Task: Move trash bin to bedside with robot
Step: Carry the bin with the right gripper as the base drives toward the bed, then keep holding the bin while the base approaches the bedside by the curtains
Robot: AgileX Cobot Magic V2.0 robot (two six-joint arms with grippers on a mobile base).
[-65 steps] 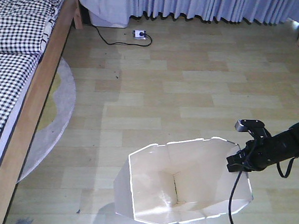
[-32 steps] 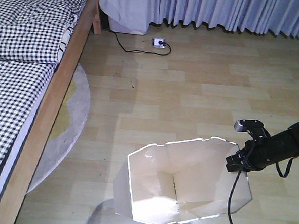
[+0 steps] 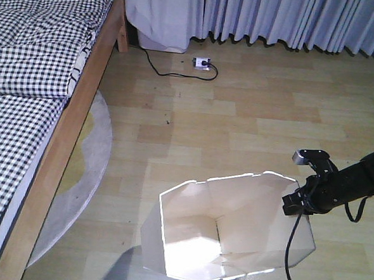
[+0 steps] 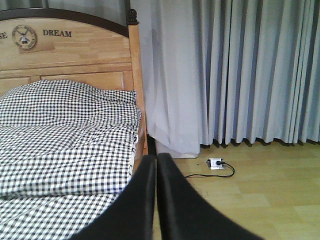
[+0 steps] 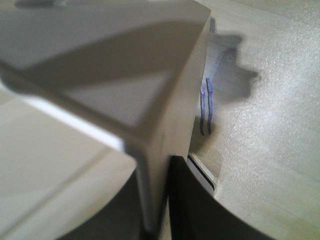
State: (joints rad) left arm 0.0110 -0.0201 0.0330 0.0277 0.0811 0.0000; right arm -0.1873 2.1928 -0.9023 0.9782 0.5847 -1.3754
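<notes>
Front view: bin (image 3: 233, 212) at 6 o'clock, with your right claw (image 3: 295, 204) clamped on its rim. The bed (image 3: 33, 61) at 9 o'clock has widened in frame while the bin has held its spot. You are likely hauling it bedward, floor still between them.
Left wrist: left claw (image 4: 156, 200) pressed together, empty.
Right wrist: jaws pinch the bin wall.

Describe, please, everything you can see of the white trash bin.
The trash bin is white, thin-walled and plastic-looking, with an angular many-sided rim and faceted sides tapering to a small base. Its cream inside looks empty. It sits upright, opening upward, over the wooden floor, apart from the bed. The right pincer clamps its rim; the right wrist view shows the wall pinched between the fingers.
</notes>
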